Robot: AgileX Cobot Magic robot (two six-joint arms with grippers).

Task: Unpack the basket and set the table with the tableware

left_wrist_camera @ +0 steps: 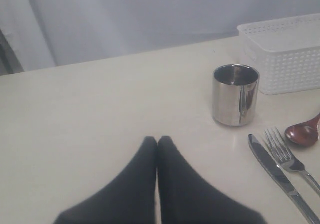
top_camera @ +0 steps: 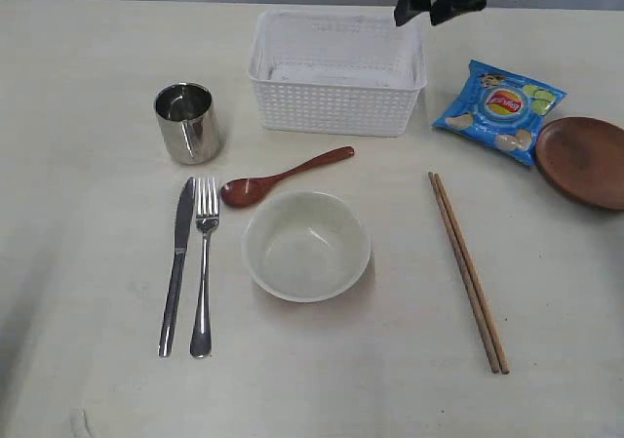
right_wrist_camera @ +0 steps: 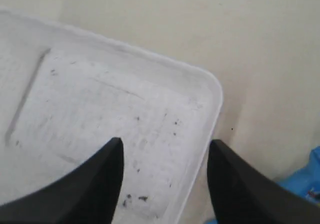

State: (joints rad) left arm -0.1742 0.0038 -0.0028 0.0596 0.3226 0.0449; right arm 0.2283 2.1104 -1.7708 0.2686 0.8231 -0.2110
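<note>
The right claw (right_wrist_camera: 165,146) hangs with its black fingers spread apart and nothing between them, over one corner of the white rectangular plastic basket (right_wrist_camera: 212,92) with lattice sides. The basket stands directly below it on the pale cream table (top_camera: 88,87), empty, its long axis running across the exterior view, with dark specks (right_wrist_camera: 135,199) on its floor. Outward from that corner lies a blue crisp bag (top_camera: 497,109), and just past it a round dark brown plate (top_camera: 588,160).

Farther from the claw, the brown wooden chopsticks (top_camera: 468,272) lie side by side, their long axis leading away from the basket. The reddish-brown wooden spoon (top_camera: 283,177) points its handle toward the basket. The off-white round bowl (top_camera: 292,262) sits upright and empty beside it.

The left claw (left_wrist_camera: 157,140) is clenched on nothing, fingertips touching, above bare table. Ahead of it stands the shiny steel mug (left_wrist_camera: 235,94), upright. Near the mug, the steel knife (left_wrist_camera: 277,176) and fork (left_wrist_camera: 290,159) lie parallel, tips toward the mug.
</note>
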